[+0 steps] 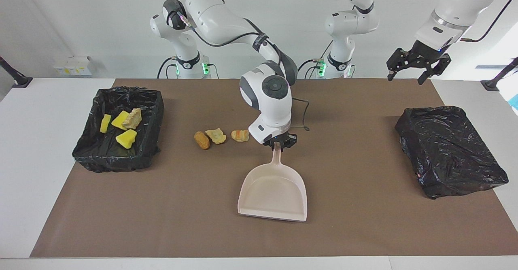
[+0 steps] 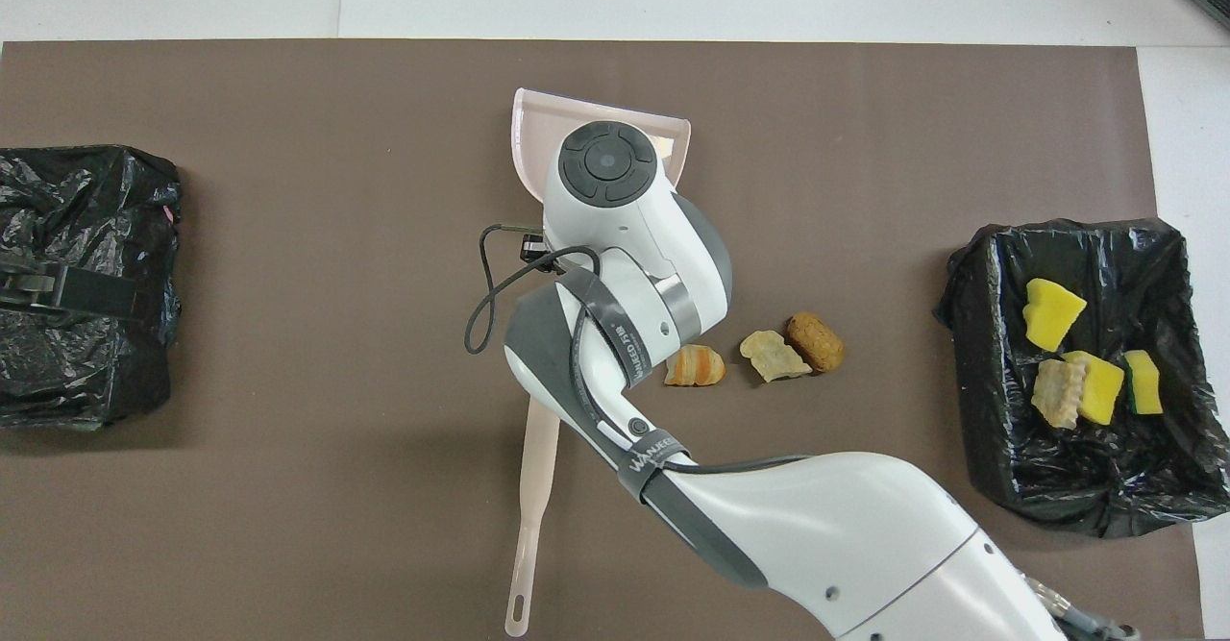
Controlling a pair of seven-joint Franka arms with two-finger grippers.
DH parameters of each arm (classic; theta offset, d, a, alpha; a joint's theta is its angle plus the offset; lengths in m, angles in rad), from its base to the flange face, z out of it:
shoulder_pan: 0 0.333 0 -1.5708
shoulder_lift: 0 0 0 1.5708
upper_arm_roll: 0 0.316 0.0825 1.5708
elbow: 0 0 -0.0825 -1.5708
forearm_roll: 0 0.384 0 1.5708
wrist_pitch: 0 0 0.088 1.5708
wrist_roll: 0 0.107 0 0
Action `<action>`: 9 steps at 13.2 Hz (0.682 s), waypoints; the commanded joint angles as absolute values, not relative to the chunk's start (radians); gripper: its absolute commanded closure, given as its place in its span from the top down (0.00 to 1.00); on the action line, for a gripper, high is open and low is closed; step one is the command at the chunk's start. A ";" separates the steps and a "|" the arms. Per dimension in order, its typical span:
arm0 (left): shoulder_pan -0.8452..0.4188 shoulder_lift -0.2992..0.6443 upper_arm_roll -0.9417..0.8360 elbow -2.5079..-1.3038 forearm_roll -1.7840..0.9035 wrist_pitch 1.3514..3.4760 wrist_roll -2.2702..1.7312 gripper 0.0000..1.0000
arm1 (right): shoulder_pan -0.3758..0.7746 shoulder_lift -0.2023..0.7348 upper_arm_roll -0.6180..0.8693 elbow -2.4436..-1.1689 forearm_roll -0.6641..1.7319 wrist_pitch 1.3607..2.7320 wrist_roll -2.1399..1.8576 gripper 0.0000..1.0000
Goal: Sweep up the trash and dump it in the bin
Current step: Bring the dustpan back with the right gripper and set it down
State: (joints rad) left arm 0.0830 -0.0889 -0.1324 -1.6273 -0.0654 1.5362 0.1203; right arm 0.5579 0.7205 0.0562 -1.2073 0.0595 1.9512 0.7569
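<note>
My right claw (image 1: 279, 144) pinches the dustpan (image 1: 273, 194) handle, three loose trash lumps (image 1: 218, 136) on the counter just beside it look light and crumbly, best scooped, while my left claw (image 1: 417, 64) waits spread.

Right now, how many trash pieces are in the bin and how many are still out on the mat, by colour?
In the lined bin at the right arm's end:
Yellow: 3
Tan: 1

On the mat, beside the dustpan handle:
Brown: 1
Tan: 1
Orange: 1

Total: 7
</note>
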 commanded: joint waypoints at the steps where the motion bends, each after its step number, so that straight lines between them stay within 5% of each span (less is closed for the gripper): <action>1: 0.061 -0.092 -0.129 -1.637 -0.064 1.552 0.104 1.00 | 0.578 0.750 0.060 -1.149 0.078 1.953 0.784 0.00; 2: 0.055 -0.091 -0.129 -1.635 -0.066 1.575 0.109 1.00 | 0.584 0.752 0.061 -1.149 0.078 1.959 0.784 0.00; 4: 0.057 -0.084 -0.129 -1.631 -0.099 1.603 0.115 1.00 | 0.603 0.741 0.063 -1.155 0.071 1.959 0.781 1.00; 9: 0.052 -0.045 -0.130 -1.623 -0.123 1.701 0.126 1.00 | 0.615 0.609 0.066 -1.271 0.084 1.931 0.784 1.00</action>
State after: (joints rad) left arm 0.0692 -0.0700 -0.1396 -1.6275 -0.1028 1.6740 0.1295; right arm 0.6210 0.6915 0.0596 -1.1718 0.0605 1.9385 0.7628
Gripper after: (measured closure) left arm 0.000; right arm 0.009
